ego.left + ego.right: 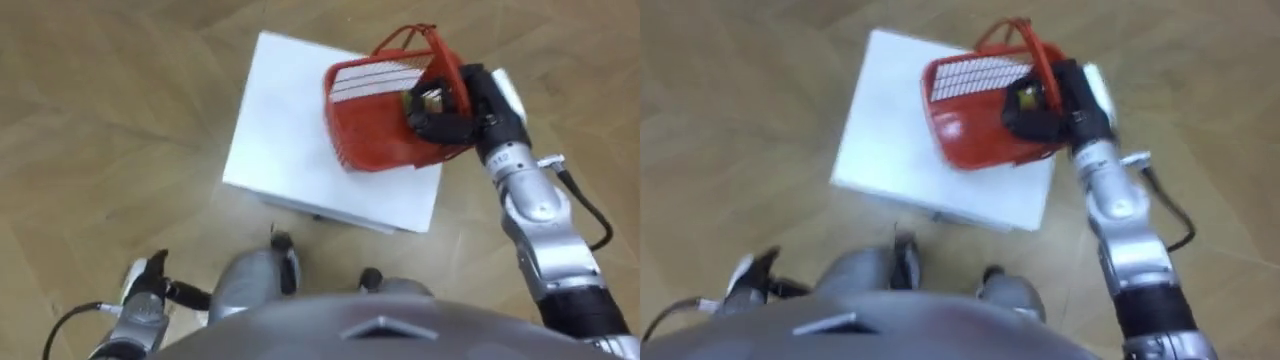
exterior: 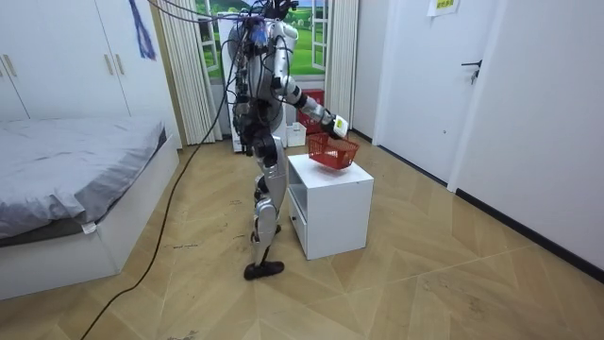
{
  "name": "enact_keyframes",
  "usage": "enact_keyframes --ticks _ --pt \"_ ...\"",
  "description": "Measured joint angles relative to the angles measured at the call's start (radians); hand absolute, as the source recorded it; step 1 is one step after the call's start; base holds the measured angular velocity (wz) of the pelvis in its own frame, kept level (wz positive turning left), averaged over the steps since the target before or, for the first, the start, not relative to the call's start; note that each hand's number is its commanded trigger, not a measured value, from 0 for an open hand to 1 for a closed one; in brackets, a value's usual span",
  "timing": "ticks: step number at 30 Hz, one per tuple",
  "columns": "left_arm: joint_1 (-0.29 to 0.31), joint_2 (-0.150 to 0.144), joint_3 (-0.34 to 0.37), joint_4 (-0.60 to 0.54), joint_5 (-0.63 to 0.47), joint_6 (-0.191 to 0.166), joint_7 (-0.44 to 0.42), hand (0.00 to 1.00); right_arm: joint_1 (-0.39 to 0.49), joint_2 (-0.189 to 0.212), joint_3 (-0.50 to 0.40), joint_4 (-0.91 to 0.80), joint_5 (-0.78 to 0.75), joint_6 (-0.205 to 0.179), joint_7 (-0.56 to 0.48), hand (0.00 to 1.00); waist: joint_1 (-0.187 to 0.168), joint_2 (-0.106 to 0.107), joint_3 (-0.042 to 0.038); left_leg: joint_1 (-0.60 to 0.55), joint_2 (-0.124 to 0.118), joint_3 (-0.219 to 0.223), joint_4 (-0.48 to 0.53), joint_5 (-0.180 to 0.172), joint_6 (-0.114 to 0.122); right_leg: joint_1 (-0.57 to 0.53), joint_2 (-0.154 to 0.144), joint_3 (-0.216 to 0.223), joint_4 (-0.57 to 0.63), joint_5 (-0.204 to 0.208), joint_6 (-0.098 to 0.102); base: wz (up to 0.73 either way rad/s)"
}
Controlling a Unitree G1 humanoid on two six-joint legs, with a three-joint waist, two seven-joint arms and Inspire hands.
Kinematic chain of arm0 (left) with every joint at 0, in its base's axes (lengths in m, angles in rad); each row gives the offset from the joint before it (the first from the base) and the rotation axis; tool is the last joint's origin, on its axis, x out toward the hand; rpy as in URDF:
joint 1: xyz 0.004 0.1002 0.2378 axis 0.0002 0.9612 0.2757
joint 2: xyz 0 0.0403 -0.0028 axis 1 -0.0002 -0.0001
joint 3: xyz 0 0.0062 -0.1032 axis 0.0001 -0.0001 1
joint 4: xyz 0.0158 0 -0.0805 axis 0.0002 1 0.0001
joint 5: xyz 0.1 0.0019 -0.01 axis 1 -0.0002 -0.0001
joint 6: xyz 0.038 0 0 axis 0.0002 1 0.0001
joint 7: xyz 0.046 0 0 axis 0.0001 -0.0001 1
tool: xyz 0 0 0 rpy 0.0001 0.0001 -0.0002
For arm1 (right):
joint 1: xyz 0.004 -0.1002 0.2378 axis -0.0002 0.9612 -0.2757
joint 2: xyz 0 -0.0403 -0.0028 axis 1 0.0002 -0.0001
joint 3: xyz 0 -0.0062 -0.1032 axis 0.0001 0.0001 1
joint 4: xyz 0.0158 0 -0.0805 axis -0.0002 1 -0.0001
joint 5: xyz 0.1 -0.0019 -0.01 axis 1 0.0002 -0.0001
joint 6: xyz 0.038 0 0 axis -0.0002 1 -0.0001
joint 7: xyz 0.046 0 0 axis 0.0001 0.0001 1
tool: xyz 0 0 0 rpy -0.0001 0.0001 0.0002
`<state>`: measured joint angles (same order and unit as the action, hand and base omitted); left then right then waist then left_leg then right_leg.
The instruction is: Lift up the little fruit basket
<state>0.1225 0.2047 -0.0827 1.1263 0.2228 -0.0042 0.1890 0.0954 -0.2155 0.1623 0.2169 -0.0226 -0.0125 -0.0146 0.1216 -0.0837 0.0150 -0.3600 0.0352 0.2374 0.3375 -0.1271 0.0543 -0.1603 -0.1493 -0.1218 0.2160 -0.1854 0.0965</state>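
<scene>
Red basket [image 1: 372,135] in right hand [image 1: 452,112], over white cabinet [image 1: 280,140]

white cabinet [image 1: 290,150] on wood floor [image 1: 100,120] | red basket [image 1: 370,135] tilted, seemingly touching top

basket [image 1: 370,150]: red (slotted sides) | table [image 1: 280,140]: white | floor [image 1: 100,120]: tan herringbone

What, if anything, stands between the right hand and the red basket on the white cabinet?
Nothing visible. The right hand is on the basket, fingers curled around its handle, at the far right corner of the cabinet. The left hand hangs low, away from it.
</scene>
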Motion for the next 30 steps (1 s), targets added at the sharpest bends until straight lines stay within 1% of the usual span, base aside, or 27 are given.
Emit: enact_keyframes --ticks 1,2,3,4,5,6,8,12,14,18,19,20,21,23,26,30 --pt "0.000 -0.005 0.000 0.017 0.006 0.003 0.000 0.00 -0.001 0.002 0.016 0.000 -0.013 -0.013 0.001 1.00 0.011 0.009 0.0031 0.009 0.002 -0.009 -0.002 0.000 0.000 0.001 0.010 -0.036 -0.024 0.023 -0.012 -0.15" --pt "0.000 -0.006 0.000 0.035 0.006 0.003 0.000 0.00 -0.004 0.002 0.019 0.006 -0.019 -0.029 0.000 1.00 0.012 0.016 0.0041 0.014 0.003 -0.018 -0.006 -0.001 -0.002 0.010 0.018 -0.070 -0.035 0.035 -0.017 -0.11" --pt "0.000 -0.006 0.000 0.040 0.005 0.003 0.000 0.00 -0.008 0.002 0.021 0.014 -0.017 -0.036 -0.006 1.00 0.012 0.019 0.0061 0.018 0.003 -0.020 -0.011 -0.003 -0.004 0.014 0.020 -0.077 -0.039 0.037 -0.017 -0.06" --pt "0.000 -0.007 0.001 0.042 0.005 0.003 0.000 0.00 -0.021 0.002 0.022 0.035 -0.010 -0.043 -0.018 1.00 0.010 0.027 0.0108 0.021 0.005 -0.020 -0.021 -0.004 -0.006 0.017 0.026 -0.083 -0.045 0.037 -0.017 -0.06" --pt "0.000 -0.010 0.002 0.040 0.005 0.002 0.000 0.00 -0.032 0.002 0.021 0.059 0.001 -0.043 -0.028 1.00 0.008 0.035 0.0127 0.019 0.008 -0.020 -0.035 -0.003 -0.011 0.006 0.030 -0.086 -0.044 0.037 -0.017 -0.07" --pt "0.000 -0.013 0.002 0.039 0.005 0.002 0.000 0.00 -0.033 0.001 0.021 0.070 0.006 -0.043 -0.032 1.00 0.008 0.039 0.0110 0.016 0.008 -0.021 -0.040 -0.001 -0.014 0.001 0.031 -0.089 -0.044 0.036 -0.019 -0.07" --pt "0.000 -0.027 0.001 0.034 0.005 0.000 0.000 0.00 -0.033 0.003 0.025 0.123 0.022 -0.043 -0.037 1.00 -0.005 0.053 0.0047 0.004 0.009 -0.025 -0.050 0.004 -0.018 -0.018 0.031 -0.101 -0.028 0.032 -0.024 -0.02" --pt "0.000 -0.029 0.001 0.014 0.004 -0.001 0.000 0.00 -0.034 0.021 0.036 0.168 0.038 -0.043 -0.034 1.00 -0.015 0.054 0.0040 -0.003 0.008 -0.024 -0.055 0.014 -0.017 -0.045 0.030 -0.112 0.002 0.031 -0.027 -0.04" --pt "-0.008 -0.028 0.002 0.002 0.004 -0.011 0.001 0.00 -0.036 0.022 0.036 0.175 0.044 -0.045 -0.038 1.00 -0.017 0.051 0.0021 -0.016 0.010 -0.024 -0.050 0.016 -0.014 -0.067 0.027 -0.128 0.015 0.032 -0.029 0.00" --pt "-0.012 -0.028 0.001 -0.007 0.001 -0.026 0.001 0.00 -0.038 0.025 0.036 0.193 0.062 -0.052 -0.044 1.00 -0.023 0.048 0.0022 -0.024 0.011 -0.026 -0.046 0.019 -0.010 -0.072 0.024 -0.133 0.024 0.032 -0.029 0.01" --pt "-0.012 -0.028 0.001 -0.007 -0.001 -0.027 0.003 0.00 -0.043 0.028 0.036 0.203 0.062 -0.053 -0.050 0.78 -0.027 0.047 0.0014 -0.026 0.011 -0.026 -0.045 0.019 -0.010 -0.077 0.023 -0.133 0.025 0.032 -0.029 0.00" --pt "-0.012 -0.027 0.001 -0.006 -0.001 -0.029 0.005 0.00 -0.052 0.032 0.036 0.207 0.064 -0.054 -0.052 0.05 -0.031 0.047 0.0012 -0.035 0.011 -0.026 -0.043 0.020 -0.009 -0.086 0.023 -0.134 0.029 0.032 -0.030 0.00" --pt "-0.012 -0.027 0.001 -0.005 -0.002 -0.031 0.005 0.00 -0.057 0.034 0.036 0.209 0.065 -0.057 -0.055 0.00 -0.033 0.047 0.0012 -0.039 0.012 -0.026 -0.042 0.021 -0.008 -0.086 0.023 -0.134 0.032 0.032 -0.030 0.00" --pt "-0.012 -0.028 0.000 -0.002 -0.004 -0.036 0.006 0.00 -0.076 0.048 0.036 0.254 0.070 -0.082 -0.063 0.00 -0.036 0.046 0.0013 -0.047 0.012 -0.026 -0.042 0.025 -0.008 -0.100 0.022 -0.138 0.041 0.032 -0.030 0.00" --pt "-0.011 -0.028 -0.009 0.004 -0.017 -0.052 0.014 0.00 -0.079 0.060 0.036 0.290 0.080 -0.090 -0.066 0.00 -0.035 0.048 0.0019 -0.048 0.011 -0.026 -0.046 0.026 -0.008 -0.101 0.019 -0.149 0.041 0.032 -0.030 0.00" --pt "-0.003 -0.027 -0.021 0.006 -0.025 -0.064 0.025 0.00 -0.079 0.060 0.034 0.295 0.116 -0.103 -0.081 0.00 -0.036 0.050 0.0033 -0.050 0.009 -0.026 -0.048 0.025 -0.008 -0.102 0.018 -0.155 0.040 0.032 -0.030 0.00"
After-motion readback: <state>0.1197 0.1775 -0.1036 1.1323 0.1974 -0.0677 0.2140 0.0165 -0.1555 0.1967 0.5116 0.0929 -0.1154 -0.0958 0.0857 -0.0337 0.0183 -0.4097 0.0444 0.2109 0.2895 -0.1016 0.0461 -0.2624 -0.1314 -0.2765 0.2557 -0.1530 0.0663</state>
